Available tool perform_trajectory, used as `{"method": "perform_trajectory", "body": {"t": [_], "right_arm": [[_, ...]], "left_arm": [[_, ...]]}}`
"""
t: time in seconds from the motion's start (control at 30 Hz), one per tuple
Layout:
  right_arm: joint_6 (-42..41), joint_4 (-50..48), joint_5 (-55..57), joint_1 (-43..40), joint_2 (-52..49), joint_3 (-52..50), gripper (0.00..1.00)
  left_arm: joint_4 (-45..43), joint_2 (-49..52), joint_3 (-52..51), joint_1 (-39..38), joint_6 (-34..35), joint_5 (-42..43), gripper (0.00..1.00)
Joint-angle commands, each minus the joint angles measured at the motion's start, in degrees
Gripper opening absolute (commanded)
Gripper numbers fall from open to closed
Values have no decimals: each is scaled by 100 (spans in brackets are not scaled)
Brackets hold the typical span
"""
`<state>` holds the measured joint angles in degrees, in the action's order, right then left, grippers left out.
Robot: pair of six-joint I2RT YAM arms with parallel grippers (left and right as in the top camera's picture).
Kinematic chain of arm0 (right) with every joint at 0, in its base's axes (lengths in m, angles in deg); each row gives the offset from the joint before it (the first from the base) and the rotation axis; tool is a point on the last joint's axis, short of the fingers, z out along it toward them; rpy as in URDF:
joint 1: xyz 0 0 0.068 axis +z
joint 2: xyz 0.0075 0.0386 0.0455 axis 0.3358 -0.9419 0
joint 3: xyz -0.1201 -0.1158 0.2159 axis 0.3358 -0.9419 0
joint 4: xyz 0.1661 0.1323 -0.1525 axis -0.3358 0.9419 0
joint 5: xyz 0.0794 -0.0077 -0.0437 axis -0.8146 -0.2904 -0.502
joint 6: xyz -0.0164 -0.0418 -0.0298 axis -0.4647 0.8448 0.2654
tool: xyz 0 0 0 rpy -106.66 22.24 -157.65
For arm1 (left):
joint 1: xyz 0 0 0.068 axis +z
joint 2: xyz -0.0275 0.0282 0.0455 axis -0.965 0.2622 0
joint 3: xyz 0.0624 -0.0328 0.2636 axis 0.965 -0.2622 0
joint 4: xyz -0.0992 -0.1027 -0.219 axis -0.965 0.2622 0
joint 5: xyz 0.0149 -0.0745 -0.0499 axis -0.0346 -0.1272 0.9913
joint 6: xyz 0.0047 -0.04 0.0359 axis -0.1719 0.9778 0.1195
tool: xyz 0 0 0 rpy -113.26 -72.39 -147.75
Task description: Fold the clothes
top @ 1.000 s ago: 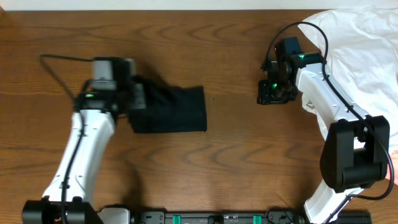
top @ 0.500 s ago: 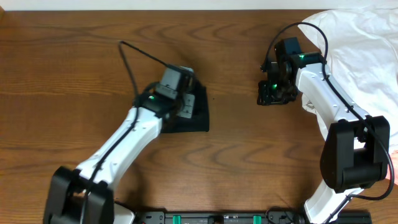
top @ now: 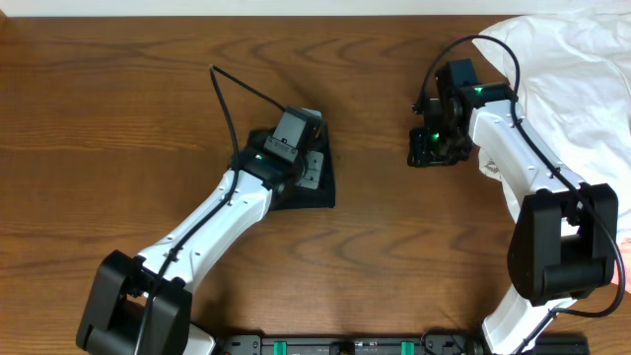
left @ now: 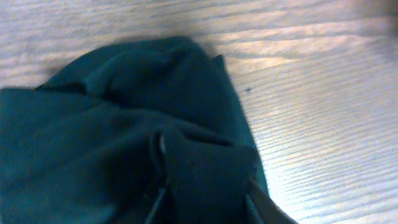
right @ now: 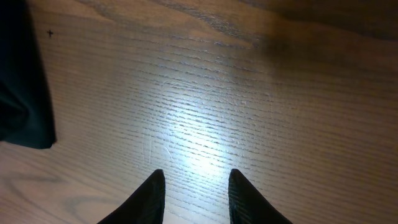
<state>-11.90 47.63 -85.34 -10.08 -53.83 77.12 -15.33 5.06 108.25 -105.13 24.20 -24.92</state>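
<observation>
- While weighing the next move, note clothes as a compact black bundle left of centre on table; long axis hidden under the arm, cannot tell.
- Left gripper right on the bundle, fingers parted about a ridge of cloth; pinching or slack, cannot tell.
- Right gripper well apart to the right over bare wood, fingers spread, nothing between.
- From the right gripper, bundle off to the left, a dark edge only at the rim of the right wrist view.
- Judged: left arm far nearer, so best placed for the next fold or press.
</observation>
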Motion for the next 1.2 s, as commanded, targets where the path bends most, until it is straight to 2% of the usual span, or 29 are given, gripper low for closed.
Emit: {"method": "perform_trajectory", "body": {"t": [0.0, 0.07, 0.13, 0.43, 0.6, 0.8, 0.9, 1.07, 1.17], "right_arm": [[79, 9, 9, -11, 157, 118, 32], [79, 4, 11, -11, 157, 118, 32], [79, 7, 11, -11, 157, 118, 32], [118, 33, 13, -11, 157, 116, 33], [116, 33, 11, -11, 157, 116, 34], [118, 48, 11, -9, 157, 116, 34], [118, 105, 11, -9, 157, 116, 34], [116, 111, 11, -11, 157, 116, 34], [118, 114, 13, -15, 157, 116, 34]], "left_arm": [[-107, -2, 81, -142, 160, -11, 43], [-197, -9, 103, -212, 85, -11, 58], [-188, -37, 173, -227, -17, -13, 65], [92, -752, 203, 496, -9, -17, 65], [293, -745, 192, 911, 157, 111, 65], [315, -203, 157, 850, 297, 334, 64], [334, 267, 149, 844, 715, 420, 63], [186, 988, 149, 603, 839, 1716, 50], [188, 1075, 149, 393, 844, 1790, 50]]}}
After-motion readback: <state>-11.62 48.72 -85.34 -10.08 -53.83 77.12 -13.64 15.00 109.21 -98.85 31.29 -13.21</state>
